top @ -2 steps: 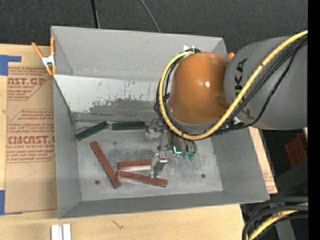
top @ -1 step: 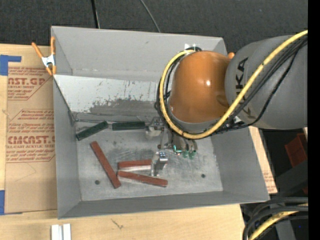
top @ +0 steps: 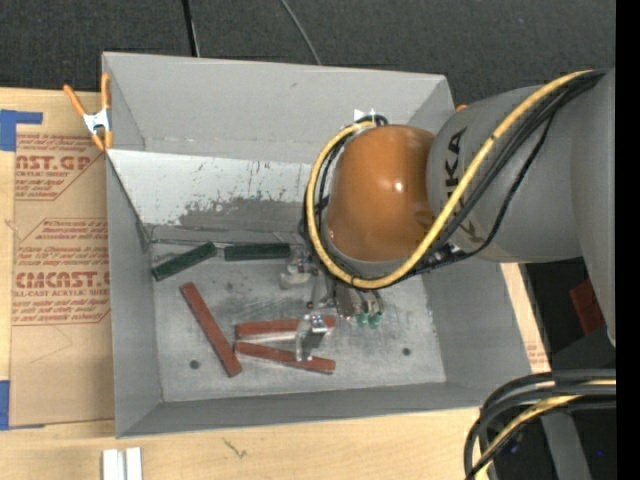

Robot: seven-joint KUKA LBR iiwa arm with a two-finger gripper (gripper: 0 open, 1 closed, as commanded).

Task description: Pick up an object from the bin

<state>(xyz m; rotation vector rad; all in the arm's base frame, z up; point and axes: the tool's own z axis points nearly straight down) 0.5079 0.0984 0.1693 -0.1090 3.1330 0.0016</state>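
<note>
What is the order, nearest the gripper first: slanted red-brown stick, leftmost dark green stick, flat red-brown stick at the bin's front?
1. Flat red-brown stick, right by the gripper, at the front.
2. Slanted red-brown stick, further left.
3. Leftmost dark green stick, far left, toward the back.

The grey arm (top: pixel 540 178) comes in from the right of the camera view, its thick last link lying nearly level and pointing left. At its end a rounded orange cover (top: pixel 385 193) sits over the wrist, facing up toward the camera. A yellow cable (top: pixel 313 193) and black ones loop round the cover's left and lower rim and run back along the arm. Below the cover the hand (top: pixel 314 333) points down, small and metallic, partly hidden beneath the wrist.
</note>
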